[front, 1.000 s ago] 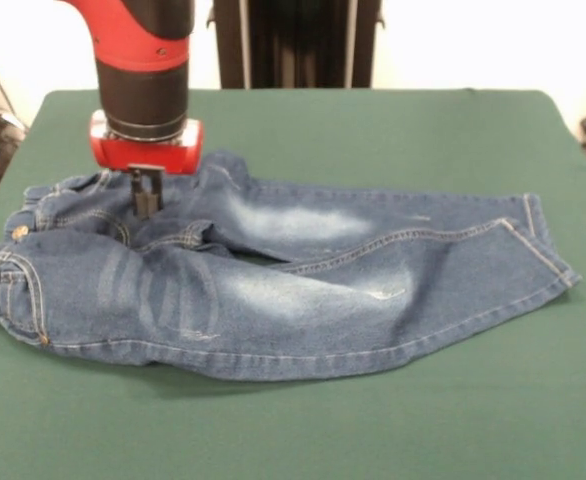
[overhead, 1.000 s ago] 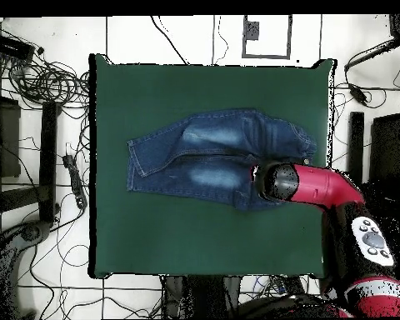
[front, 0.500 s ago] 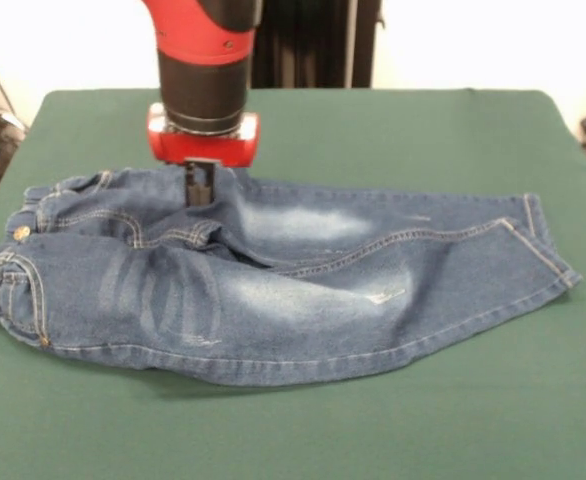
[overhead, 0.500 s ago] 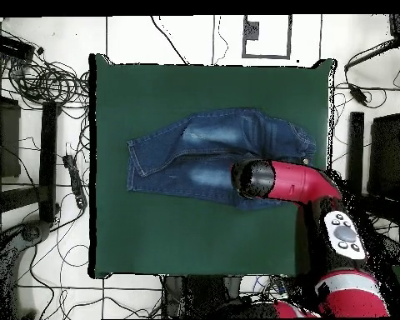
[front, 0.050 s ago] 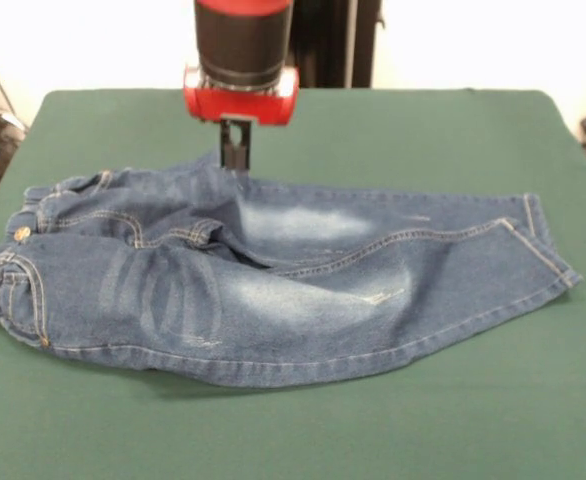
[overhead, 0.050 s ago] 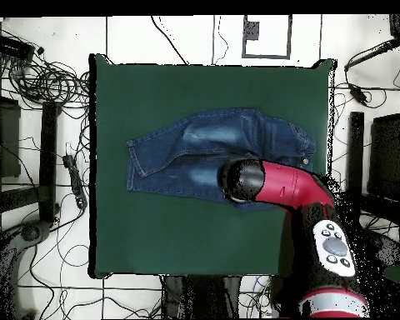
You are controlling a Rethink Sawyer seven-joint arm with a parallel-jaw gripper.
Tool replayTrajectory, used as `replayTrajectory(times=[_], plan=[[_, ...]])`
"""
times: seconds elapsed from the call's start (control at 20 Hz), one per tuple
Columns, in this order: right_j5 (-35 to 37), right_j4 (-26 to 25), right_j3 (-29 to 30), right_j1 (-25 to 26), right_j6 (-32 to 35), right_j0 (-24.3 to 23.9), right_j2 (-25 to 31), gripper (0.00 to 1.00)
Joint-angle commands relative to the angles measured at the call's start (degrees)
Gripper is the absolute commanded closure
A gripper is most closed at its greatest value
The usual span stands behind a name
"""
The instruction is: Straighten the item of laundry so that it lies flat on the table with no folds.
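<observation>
Gripper (front, 0.050 s ago: pixel 236 150) clenched on nothing, fingers together; now further right and farther back than half second ago, tips at far edge of jeans (front, 0.050 s ago: pixel 263 280) near crotch, above fabric. Jeans lie across middle of worktop (front, 0.050 s ago: pixel 443 130), waistband left, legs right, one leg overlapping other, folds near crotch shifted slightly right since earlier frame.

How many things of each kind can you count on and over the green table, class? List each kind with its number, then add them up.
Pairs of blue denim jeans: 1
Green tables: 1
Robot grippers, at the jeans' far edge: 1
Total: 3
</observation>
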Motion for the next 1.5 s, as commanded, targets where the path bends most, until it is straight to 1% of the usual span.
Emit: replayTrajectory(times=[0.05,0.15,0.3,0.6,0.7,0.9,1.05,1.3,1.5], plan=[[8.54,6.43,5.73,-2.03,19.17,5.57,-1.81,1.0],[7.7,7.66,5.57,-0.79,19.71,6.41,-2.07,1.0],[4.51,8.8,5.02,2.53,19.71,7.12,-2.15,1.0],[-5.91,9.7,3.7,11.06,19.83,7.8,-1.7,1.0],[-8.54,10.51,3.4,13.47,20.31,7.72,-1.23,1.0],[-12.64,11.25,2.05,17.48,21.42,9.24,-1.71,1.0],[-15.55,12.69,1.97,19.7,21.92,9.93,-1.63,1.0],[-17.68,14.65,1.99,22.12,22.38,11.55,-1.62,1.0],[-18.86,17.99,2.26,23.1,25.84,14.51,-2.42,1.0]])
